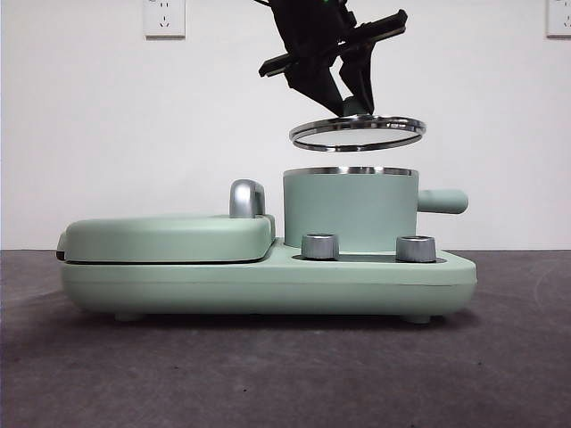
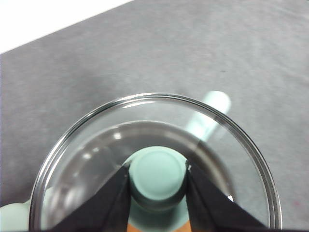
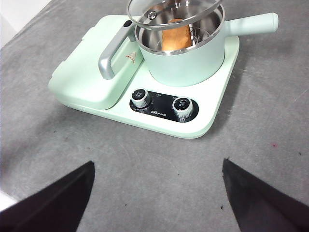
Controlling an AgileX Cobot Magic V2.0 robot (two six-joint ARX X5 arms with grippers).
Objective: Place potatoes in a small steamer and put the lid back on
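The mint-green steamer pot (image 1: pixel 350 210) with a steel rim and a side handle stands on the cooker base. The orange-brown potato (image 3: pixel 176 36) lies inside it, seen through the lid in the right wrist view. My left gripper (image 1: pixel 343 94) is shut on the lid's mint-green knob (image 2: pixel 158 174) and holds the glass lid (image 1: pixel 357 132) level a little above the pot's rim. The lid (image 3: pixel 174 12) and the pot (image 3: pixel 186 60) also show in the right wrist view. My right gripper (image 3: pixel 157 203) is open and empty, hanging back above the table in front of the cooker.
The mint-green cooker base (image 1: pixel 357 281) carries two steel dials (image 1: pixel 320 246) and a flat griddle cover (image 1: pixel 169 237) with a chrome handle (image 1: pixel 246 198) left of the pot. Dark grey table (image 1: pixel 268 374) lies all around; a white wall stands behind.
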